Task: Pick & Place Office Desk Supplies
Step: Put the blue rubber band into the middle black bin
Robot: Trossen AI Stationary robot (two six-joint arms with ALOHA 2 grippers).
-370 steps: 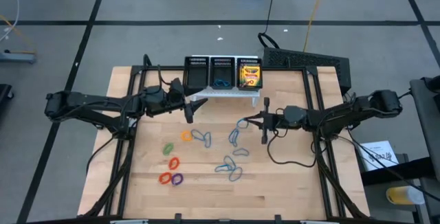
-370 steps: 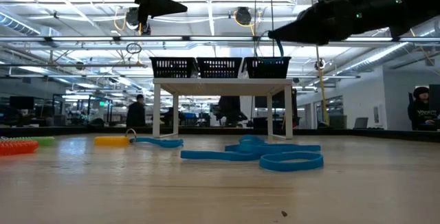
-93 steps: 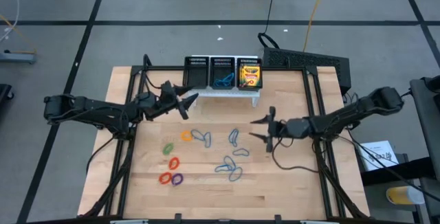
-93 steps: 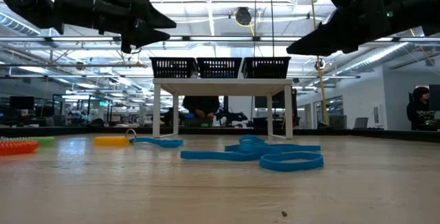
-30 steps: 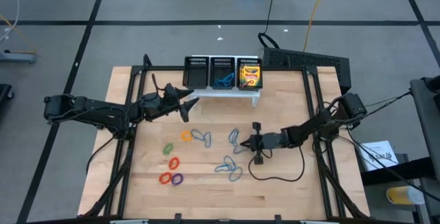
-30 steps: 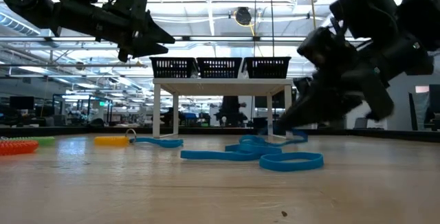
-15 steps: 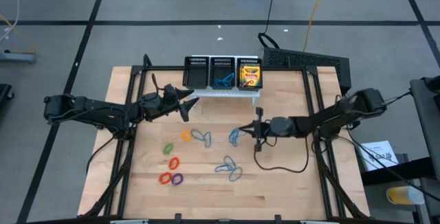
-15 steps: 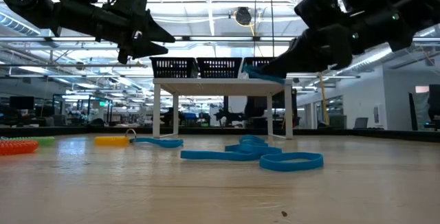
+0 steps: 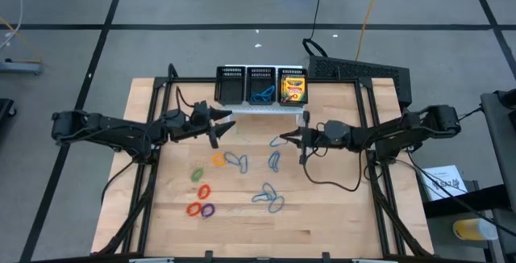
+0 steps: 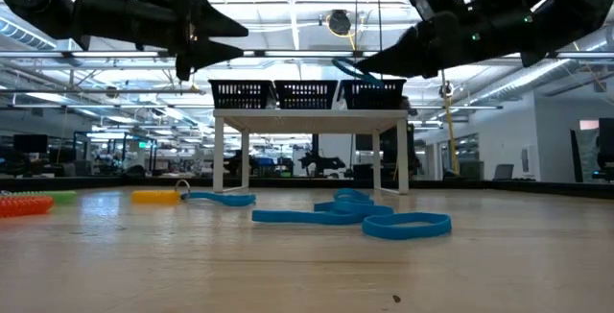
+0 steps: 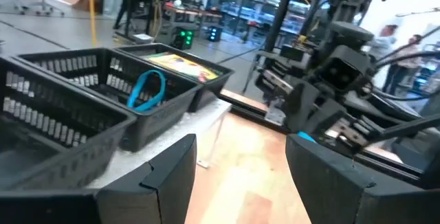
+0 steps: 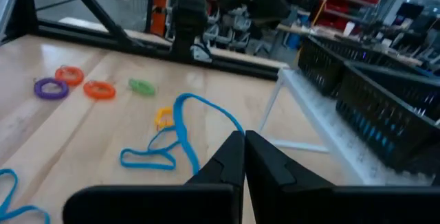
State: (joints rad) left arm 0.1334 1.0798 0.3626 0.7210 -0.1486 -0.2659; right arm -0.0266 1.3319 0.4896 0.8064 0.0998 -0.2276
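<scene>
A black mesh organiser [image 9: 231, 85] stands on a white riser at the table's far edge. Its right compartment holds yellow-and-green crayon boxes [image 9: 293, 88]; its middle one holds blue loops [image 9: 260, 96]. My right gripper [image 9: 293, 139] hangs in front of the riser, shut on a blue loop [image 9: 280, 142]. My left gripper [image 9: 218, 128] hovers open left of it, touching nothing. More blue loops [image 9: 270, 197] lie flat on the table's middle, with orange [image 9: 218, 159], green [image 9: 196, 173], red [image 9: 193, 209] and purple [image 9: 208, 210] loops to their left. My right gripper pinches one end of the blue loop [image 12: 232, 125] between its two shut fingertips [image 12: 237, 157]. The fingers point level toward the table's left. The loop sticks out beyond the tips [image 10: 345, 66], lifted clear of the table and sagging a little.
Bare wood lies along the table's near edge [image 9: 322, 231] and on its right side. A black cable [image 9: 330, 184] loops on the table under my right arm. Dark frame rails [image 9: 367, 126] run along both table sides.
My right gripper has risen from the pile of blue loops and gone toward the table's far edge, staying shut. The one blue loop it holds has come up with it and now hangs clear of the table. My left gripper has turned a little in place.
</scene>
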